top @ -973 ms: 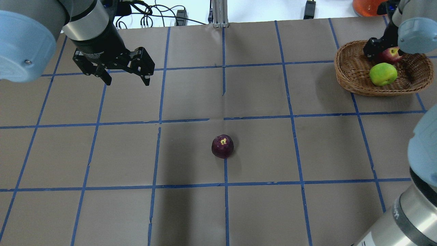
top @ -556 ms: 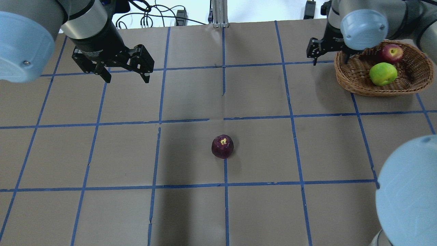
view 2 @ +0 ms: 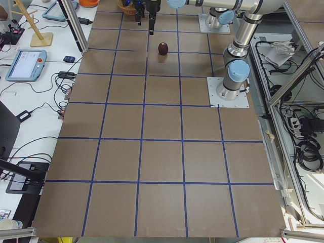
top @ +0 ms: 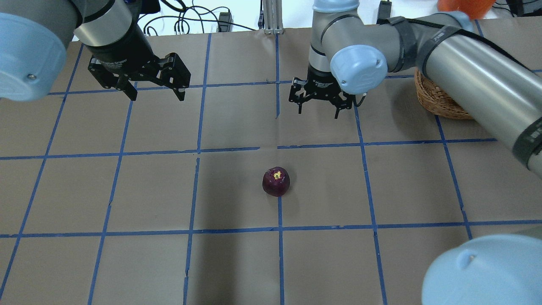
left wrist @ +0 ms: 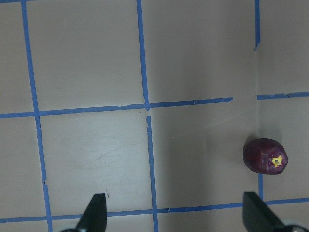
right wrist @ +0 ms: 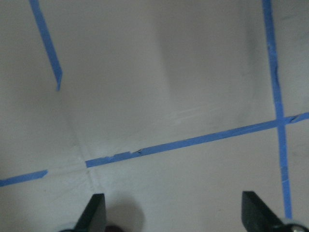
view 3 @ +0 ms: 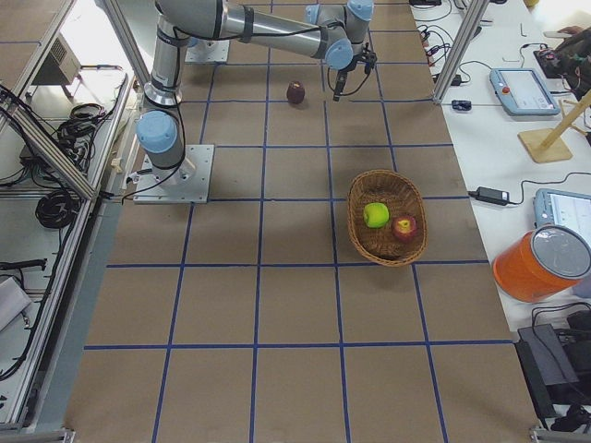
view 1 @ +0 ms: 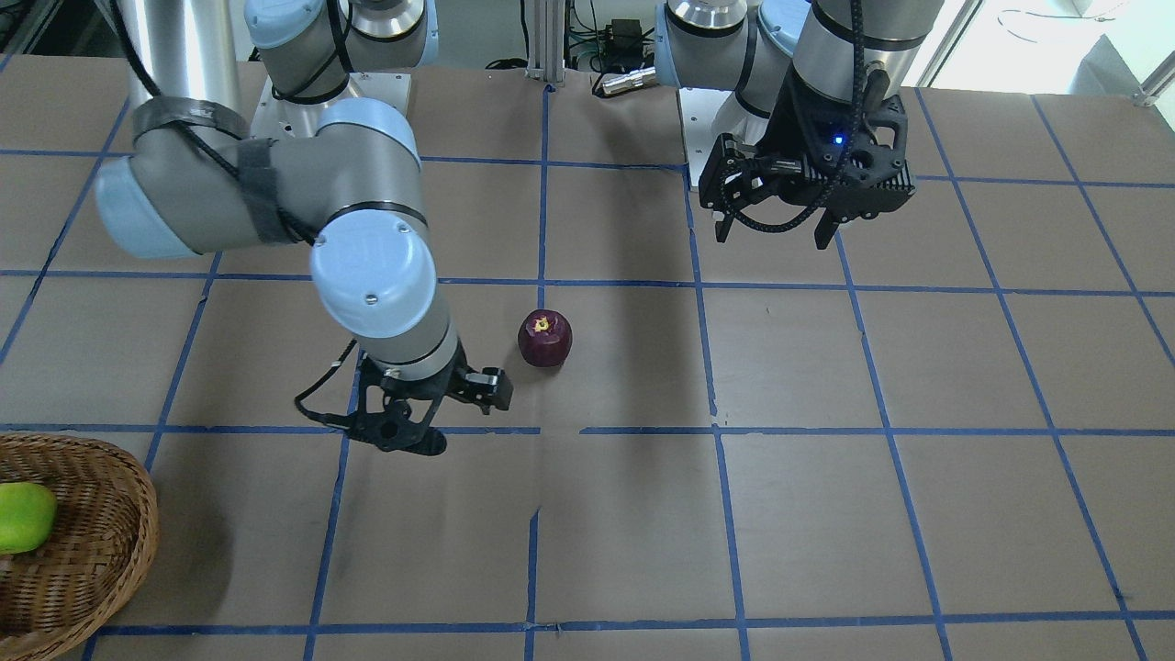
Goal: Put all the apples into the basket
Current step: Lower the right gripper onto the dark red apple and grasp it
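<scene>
In the overhead view the basket (top: 438, 106) is almost fully hidden behind the right arm; only a piece of its rim is seen at 2 o'clock from the maroon apple (top: 276, 181). In the front-facing view it is cut off by the lower left corner. What it holds is shown fully only in the right side view: the green apple (view 3: 376, 215) and the red apple (view 3: 404, 226) lie inside, just beside each other. In the right wrist view a dark spot at the bottom edge cannot be made out.

The maroon apple stands alone on the table (top: 127, 190), near its middle and well apart from every edge, with its yellow top turned up. Bare brown paper is seen all round it, and a blue tape line starts at its 6 o'clock side.

The right gripper (top: 318, 112) hangs above the table at 1 o'clock from this apple, fingers spread wide, nothing between them. The left gripper (top: 157, 96) is held at 10 o'clock from it, well apart, fingers also spread and holding nothing.
</scene>
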`<move>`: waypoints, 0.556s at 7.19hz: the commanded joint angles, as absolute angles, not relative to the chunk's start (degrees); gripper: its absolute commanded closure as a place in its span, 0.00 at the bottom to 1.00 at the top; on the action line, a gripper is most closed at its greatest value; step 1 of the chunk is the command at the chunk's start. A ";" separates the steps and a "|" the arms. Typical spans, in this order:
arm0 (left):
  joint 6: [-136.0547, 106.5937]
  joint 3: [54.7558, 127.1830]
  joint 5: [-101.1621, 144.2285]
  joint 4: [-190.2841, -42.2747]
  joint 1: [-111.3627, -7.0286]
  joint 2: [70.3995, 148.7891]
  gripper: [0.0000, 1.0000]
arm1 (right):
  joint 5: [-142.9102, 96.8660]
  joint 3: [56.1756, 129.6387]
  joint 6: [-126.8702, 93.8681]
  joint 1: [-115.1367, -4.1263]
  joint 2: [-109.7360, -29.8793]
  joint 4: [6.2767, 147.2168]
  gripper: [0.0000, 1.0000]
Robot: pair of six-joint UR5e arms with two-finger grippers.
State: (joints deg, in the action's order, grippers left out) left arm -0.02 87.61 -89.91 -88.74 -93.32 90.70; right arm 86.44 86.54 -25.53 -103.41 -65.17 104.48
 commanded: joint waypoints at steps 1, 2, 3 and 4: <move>-0.09 87.45 -89.91 -88.77 -93.25 90.62 0.00 | 81.77 89.99 -29.00 -106.96 -64.51 105.12 0.00; 0.09 87.45 -89.91 -88.77 -93.25 90.62 0.00 | 79.39 89.91 -29.70 -107.66 -63.47 105.20 0.00; 0.09 87.45 -90.00 -88.77 -93.25 90.62 0.00 | 80.24 90.17 -29.88 -109.32 -62.24 105.21 0.00; -0.09 87.45 -89.91 -88.77 -93.25 90.62 0.00 | 79.81 90.35 -29.97 -109.94 -61.79 105.12 0.00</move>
